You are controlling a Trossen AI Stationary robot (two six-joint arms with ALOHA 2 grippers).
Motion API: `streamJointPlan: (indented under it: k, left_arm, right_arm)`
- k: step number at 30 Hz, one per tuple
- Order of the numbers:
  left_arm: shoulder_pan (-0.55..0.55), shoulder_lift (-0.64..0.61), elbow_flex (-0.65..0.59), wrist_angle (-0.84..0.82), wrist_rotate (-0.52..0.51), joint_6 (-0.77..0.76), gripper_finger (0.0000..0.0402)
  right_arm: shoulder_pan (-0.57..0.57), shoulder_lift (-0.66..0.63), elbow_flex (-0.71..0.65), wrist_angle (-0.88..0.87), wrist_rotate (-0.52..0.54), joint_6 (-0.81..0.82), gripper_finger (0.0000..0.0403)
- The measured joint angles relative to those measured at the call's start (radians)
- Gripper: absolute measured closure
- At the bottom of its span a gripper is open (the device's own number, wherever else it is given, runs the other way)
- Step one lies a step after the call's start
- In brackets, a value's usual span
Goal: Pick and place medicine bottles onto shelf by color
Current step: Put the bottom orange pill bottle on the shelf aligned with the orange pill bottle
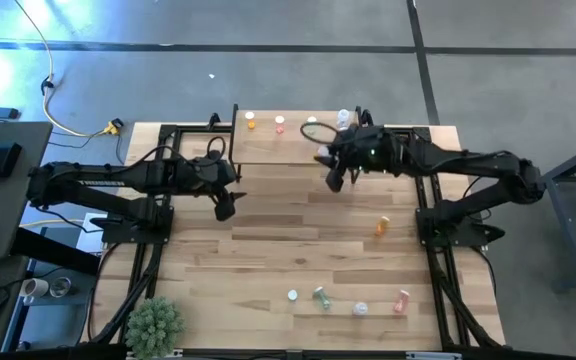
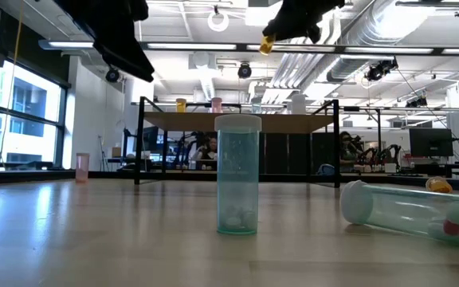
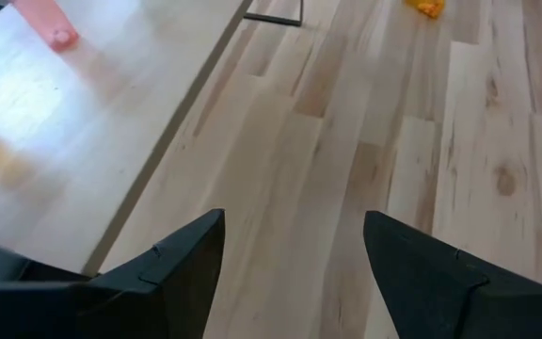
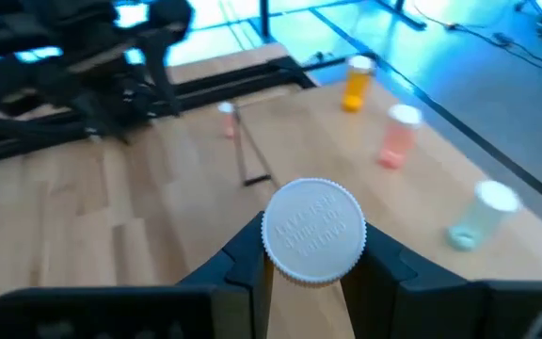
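Observation:
My right gripper (image 1: pixel 334 178) hangs in the air by the near edge of the shelf (image 1: pixel 278 145), shut on an orange bottle (image 2: pixel 268 44) whose white cap (image 4: pixel 313 231) faces the wrist camera. Standing upright on the shelf are an orange bottle (image 4: pixel 357 83), a pink bottle (image 4: pixel 398 137) and a green-tinted bottle (image 4: pixel 478 215). My left gripper (image 1: pixel 226 205) is open and empty above the table, near the shelf's left end (image 3: pixel 83 141). My right gripper pinches the orange bottle between its two fingers (image 4: pixel 243 259), one on each side just under the white cap. The bottle is lifted clear of table and shelf. It is tilted, and its orange lower end (image 2: pixel 267 45) sticks out below the fingers.
On the table's near part are a green-tinted bottle standing upright (image 2: pixel 237 175), another lying down (image 2: pixel 409 211), a pink bottle (image 1: pixel 401 300), and a white one (image 1: pixel 360 309). An orange bottle (image 1: pixel 381 226) lies mid-right. A green plant (image 1: pixel 155 322) stands at the near left corner.

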Motion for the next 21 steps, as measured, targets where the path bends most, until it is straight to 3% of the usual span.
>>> streamJointPlan:
  k: [9,21]
  left_arm:
    - [0.045,0.000,0.000,0.000,-0.001,0.009,0.0156]
    - [0.139,0.000,0.000,-0.001,-0.003,0.053,0.0156]
  right_arm:
    - [-0.121,0.028,0.081,-0.033,-0.106,-0.041,0.0316]
    - [-0.153,0.246,0.337,-0.195,-0.118,-0.115,0.0316]
